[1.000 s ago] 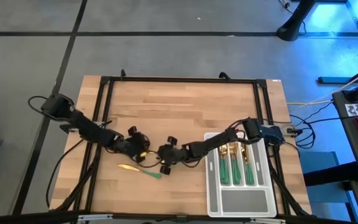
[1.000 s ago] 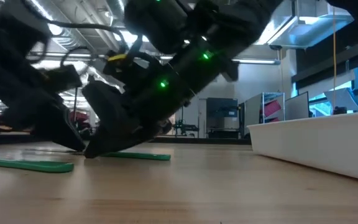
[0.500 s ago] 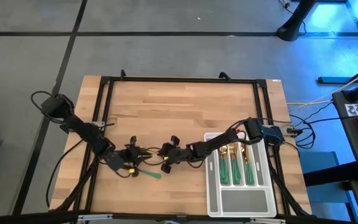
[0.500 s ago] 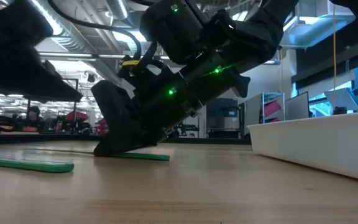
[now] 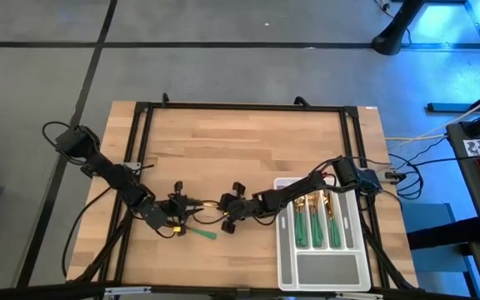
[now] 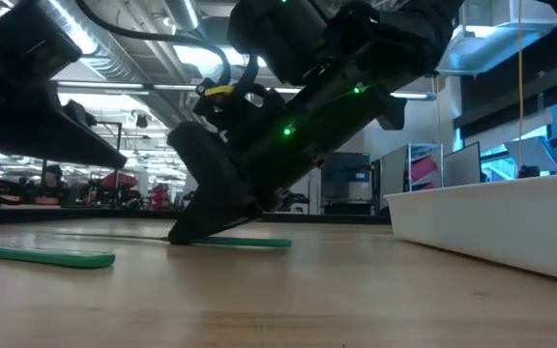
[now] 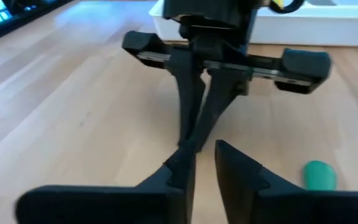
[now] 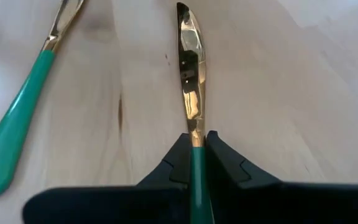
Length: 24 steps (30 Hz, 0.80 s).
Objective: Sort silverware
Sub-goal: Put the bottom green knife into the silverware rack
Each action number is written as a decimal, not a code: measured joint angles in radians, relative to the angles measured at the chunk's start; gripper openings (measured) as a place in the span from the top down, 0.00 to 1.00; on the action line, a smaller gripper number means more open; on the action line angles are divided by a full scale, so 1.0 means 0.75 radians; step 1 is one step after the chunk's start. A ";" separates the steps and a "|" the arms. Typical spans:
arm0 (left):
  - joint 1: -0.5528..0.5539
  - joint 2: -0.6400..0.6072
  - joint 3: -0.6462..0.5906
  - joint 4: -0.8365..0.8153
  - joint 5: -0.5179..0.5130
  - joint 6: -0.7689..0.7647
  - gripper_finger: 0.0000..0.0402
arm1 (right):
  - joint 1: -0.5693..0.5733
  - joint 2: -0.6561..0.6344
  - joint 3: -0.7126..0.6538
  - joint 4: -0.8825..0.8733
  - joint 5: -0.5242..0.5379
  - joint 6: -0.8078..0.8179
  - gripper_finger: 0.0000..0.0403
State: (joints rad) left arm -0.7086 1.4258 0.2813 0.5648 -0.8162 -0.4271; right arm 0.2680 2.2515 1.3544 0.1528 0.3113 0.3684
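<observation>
Gold blade forward, the knife [image 8: 190, 81] sits pinched at its green handle in our right gripper [image 8: 194, 149] — low, ready for the tray [image 5: 283, 250]; left gripper [image 7: 204, 171] nearly closed, empty.

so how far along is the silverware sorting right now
Mostly done: several green-handled pieces already lie in the grey tray. In hand: the right gripper has its fingers shut on a gold-bladed knife that looks still down on the table. Left: that knife and one more green-handled piece beside it. The left gripper sits close by with its fingers nearly together, holding nothing.
</observation>
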 joint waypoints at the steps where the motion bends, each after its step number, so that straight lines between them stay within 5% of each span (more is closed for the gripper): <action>1: 0.008 0.000 0.000 0.000 -0.001 0.022 0.85 | 0.001 -0.001 0.000 -0.002 -0.005 -0.003 0.94; 12: -0.016 0.024 0.001 -0.003 0.041 0.053 0.55 | 0.017 -0.076 -0.003 -0.025 -0.068 -0.010 0.94; 24: -0.013 0.128 0.001 0.012 0.047 0.079 0.50 | 0.019 -0.104 0.001 -0.069 -0.056 -0.004 0.93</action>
State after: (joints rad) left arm -0.7187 1.5220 0.2817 0.5736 -0.7807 -0.3676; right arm 0.2823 2.1735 1.3548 0.1008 0.2695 0.3653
